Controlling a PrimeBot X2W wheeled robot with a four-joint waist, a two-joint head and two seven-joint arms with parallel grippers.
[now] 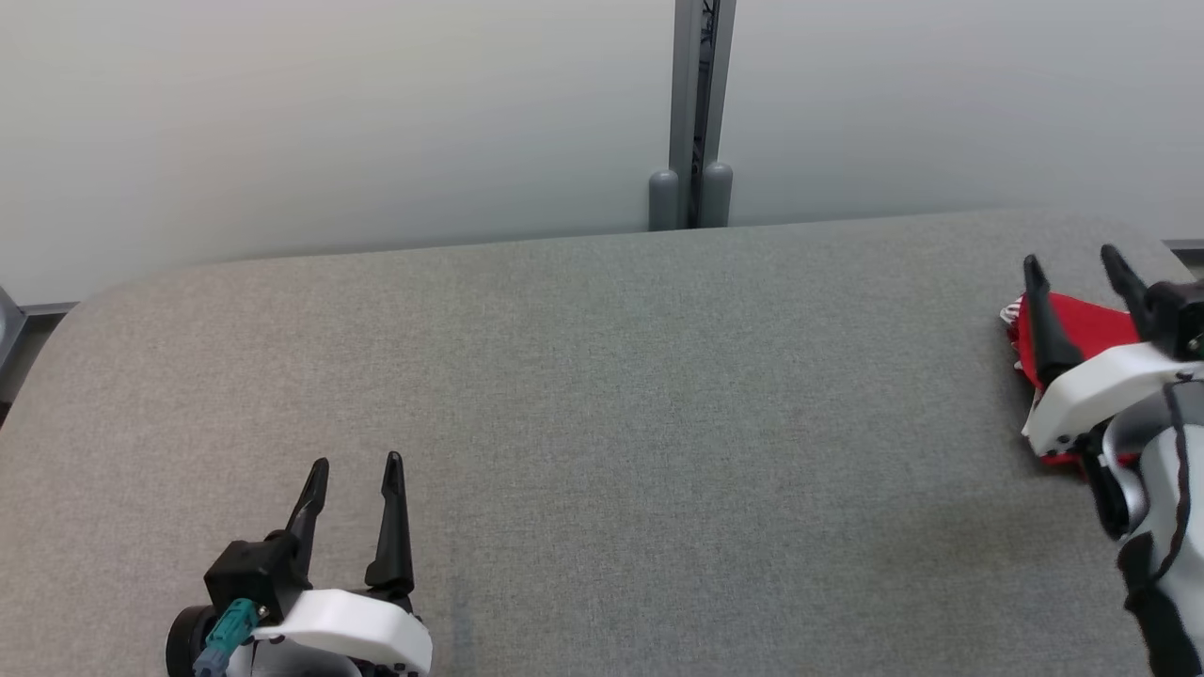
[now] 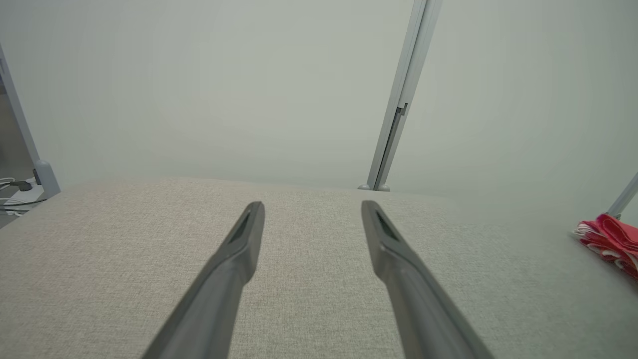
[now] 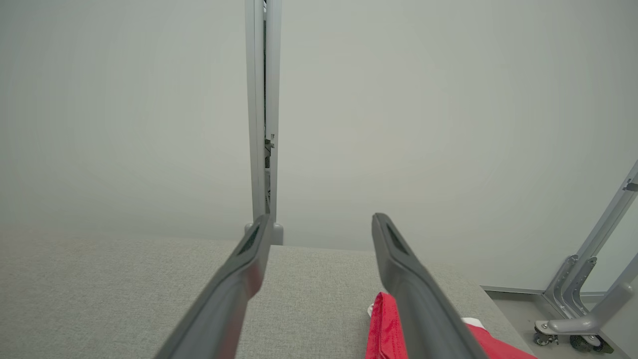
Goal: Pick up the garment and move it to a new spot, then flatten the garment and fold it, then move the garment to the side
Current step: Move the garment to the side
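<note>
Both my left gripper (image 1: 357, 461) and right gripper (image 1: 1071, 256) are hanging wide open, empty; the garment (image 1: 1091, 324) is looking soft, light: pinch its edge.

I'm looking along the left claw (image 2: 313, 204), and its two dark fingers (image 2: 234, 259) are standing wide apart, reaching out over the grey fabric surface (image 2: 99, 259). A red garment (image 2: 610, 237) with white edging is lying folded at the far right of the surface, well apart from the claw. A pale wall (image 2: 199, 99) is running along behind the surface, with a grey metal post (image 2: 398, 119) rising against it beyond the right finger. At the far left, cables (image 2: 15, 192) are trailing past the surface's rounded corner.
</note>
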